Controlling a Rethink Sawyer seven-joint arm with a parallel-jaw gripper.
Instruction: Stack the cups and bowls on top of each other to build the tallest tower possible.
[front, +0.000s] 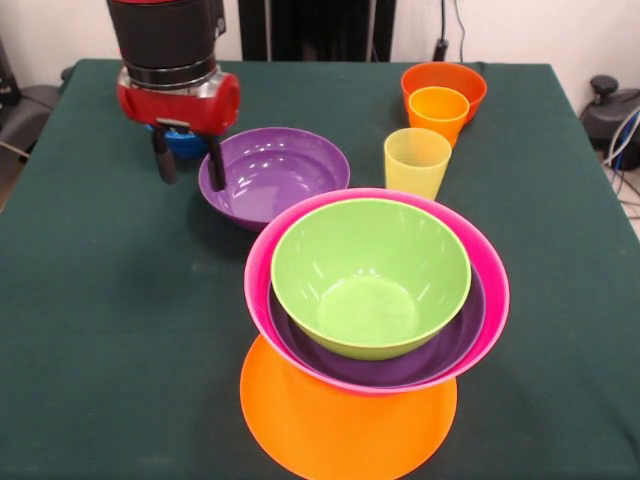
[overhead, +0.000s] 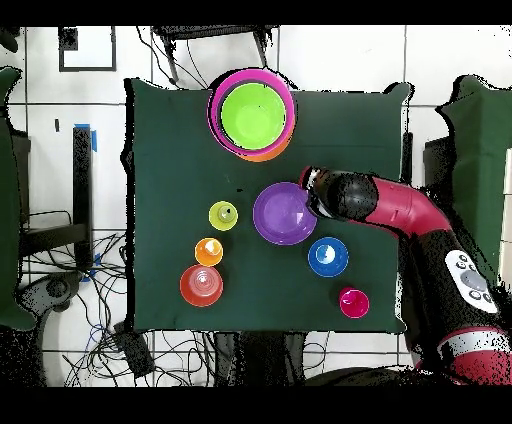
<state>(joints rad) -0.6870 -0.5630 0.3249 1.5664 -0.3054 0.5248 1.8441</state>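
My gripper (front: 190, 163) hangs open at the left rim of a loose purple bowl (front: 275, 175), with both fingers clear of that rim and nothing between the fingers. The tower (front: 372, 300) stands near the front: a lime green bowl (front: 370, 270) inside a purple bowl (front: 400, 368), inside a pink bowl (front: 490, 290), on an orange plate (front: 340, 420). A translucent yellow cup (front: 417, 160) and an orange-yellow cup (front: 438, 112) stand behind it. In the overhead view a pink cup (overhead: 352, 302) stands alone near the arm (overhead: 400, 205).
A small blue bowl (front: 185, 143) sits right behind the gripper, also visible from above (overhead: 327, 256). A red-orange bowl (front: 445, 82) stands behind the orange-yellow cup. The green cloth table (front: 90, 330) ends close to the tower's front.
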